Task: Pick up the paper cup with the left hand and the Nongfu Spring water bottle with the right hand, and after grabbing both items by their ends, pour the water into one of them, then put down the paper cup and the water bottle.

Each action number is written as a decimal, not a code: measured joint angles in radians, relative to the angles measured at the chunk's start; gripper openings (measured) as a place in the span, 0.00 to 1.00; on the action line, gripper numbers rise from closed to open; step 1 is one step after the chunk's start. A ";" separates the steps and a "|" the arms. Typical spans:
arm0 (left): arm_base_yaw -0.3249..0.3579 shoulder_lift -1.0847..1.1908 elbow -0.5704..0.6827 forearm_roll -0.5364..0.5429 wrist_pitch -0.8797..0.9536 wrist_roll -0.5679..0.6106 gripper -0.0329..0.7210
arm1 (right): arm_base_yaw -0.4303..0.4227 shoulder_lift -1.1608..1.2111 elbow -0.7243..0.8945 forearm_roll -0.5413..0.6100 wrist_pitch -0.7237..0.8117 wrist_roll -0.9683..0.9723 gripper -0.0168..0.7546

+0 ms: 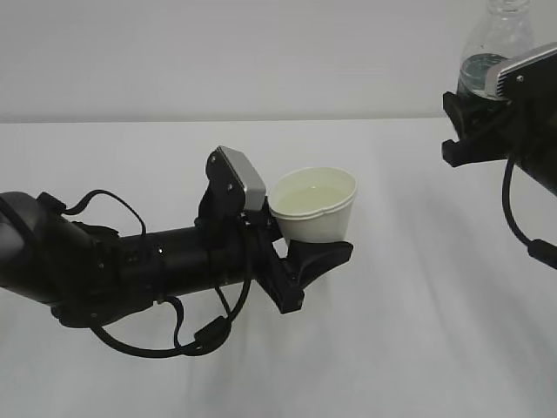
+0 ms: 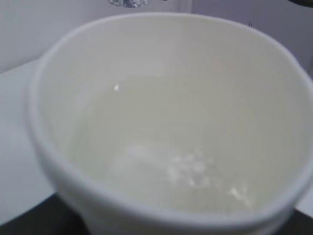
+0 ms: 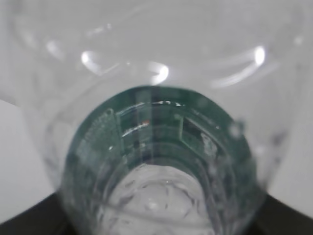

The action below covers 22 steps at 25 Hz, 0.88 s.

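Observation:
My left gripper [image 1: 315, 248] is shut on the base of the white paper cup [image 1: 315, 209], which it holds upright above the table. Clear water [image 1: 312, 193] lies in the cup. In the left wrist view the cup [image 2: 63, 147] fills the frame, with water [image 2: 171, 147] pooled inside and only dark finger edges [image 2: 24, 223] showing low down. At the top right my right gripper [image 1: 484, 104] is shut on the lower end of the Nongfu Spring water bottle [image 1: 498, 39], which stands upright and apart from the cup. The right wrist view looks through the bottle [image 3: 156, 147], its green label showing.
The white tabletop [image 1: 418, 331] spreads under both arms, with a pale wall behind it. Black cables [image 1: 165, 344] hang from the left arm and another [image 1: 513, 209] loops under the right arm.

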 joint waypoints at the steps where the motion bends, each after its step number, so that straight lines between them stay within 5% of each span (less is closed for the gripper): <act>1: 0.002 0.000 0.000 -0.007 0.000 0.007 0.63 | 0.000 0.000 0.000 0.005 0.003 0.005 0.58; 22: 0.219 0.000 0.000 -0.067 -0.010 0.015 0.63 | 0.000 0.000 0.000 0.052 0.043 0.013 0.58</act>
